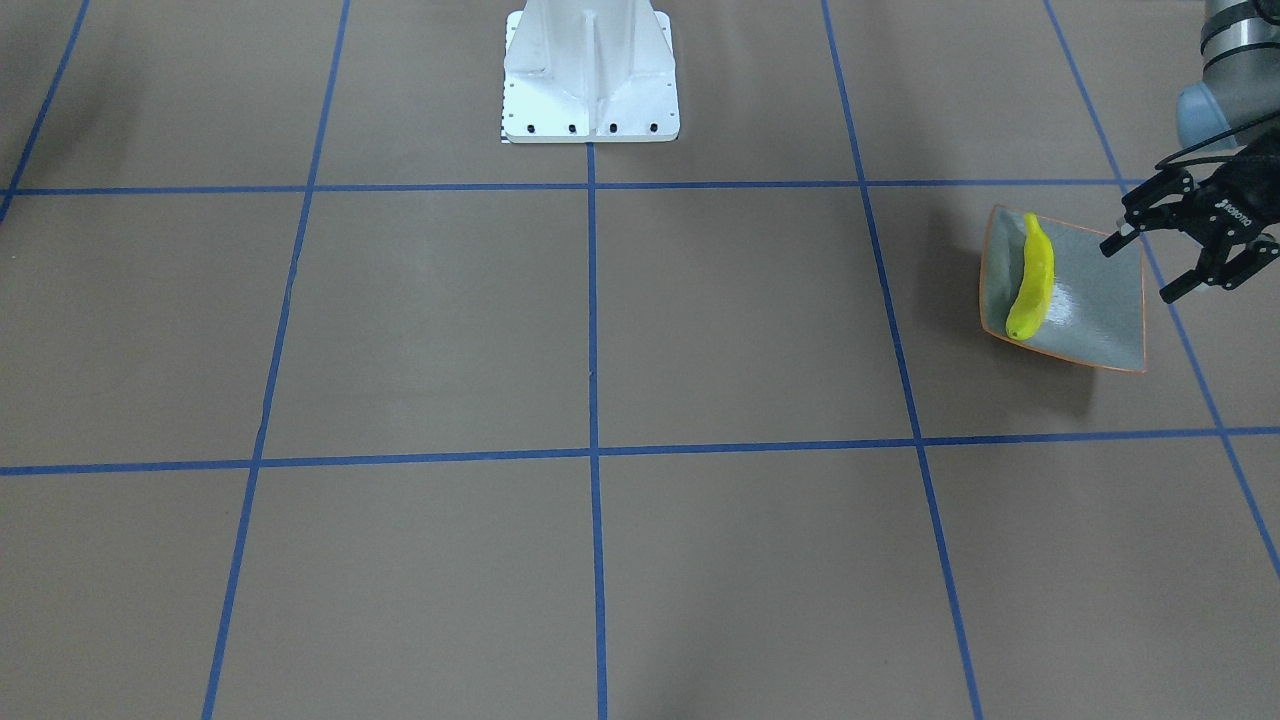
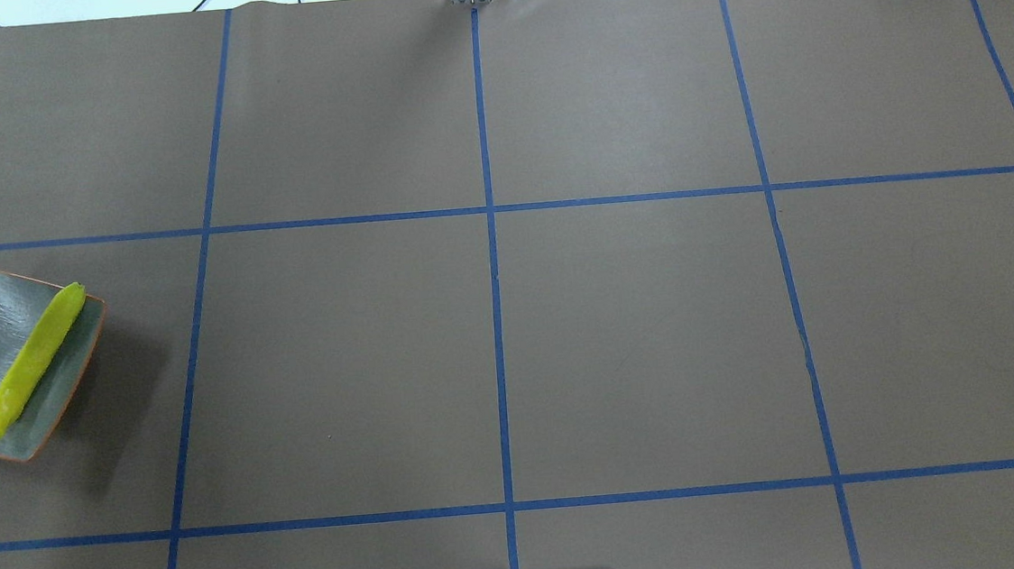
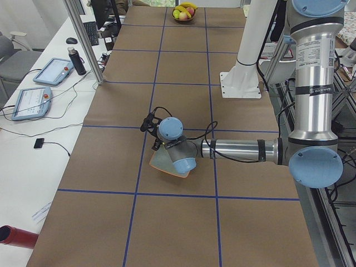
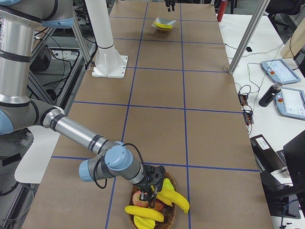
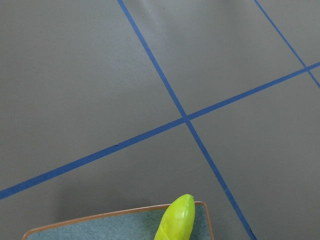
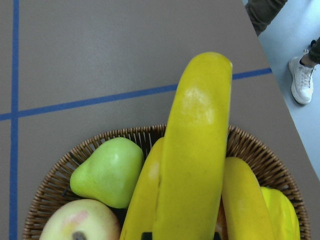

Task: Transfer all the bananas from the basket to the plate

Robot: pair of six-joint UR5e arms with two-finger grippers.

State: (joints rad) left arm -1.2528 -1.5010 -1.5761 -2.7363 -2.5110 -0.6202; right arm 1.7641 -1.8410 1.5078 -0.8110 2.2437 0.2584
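1 slim, smooth yellow banana (image 1: 1033, 283) lies on the glossy square plate (image 1: 1100, 305).

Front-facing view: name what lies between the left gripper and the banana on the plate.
Only bare plate surface. In the front-facing view the open left gripper is by the plate's edge, and nothing sits between it and the banana.

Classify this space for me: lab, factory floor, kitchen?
Most likely a robotics lab: a table papered brown with a blue tape grid, teach pendants on the side bench, and a robot arm by a white pedestal.
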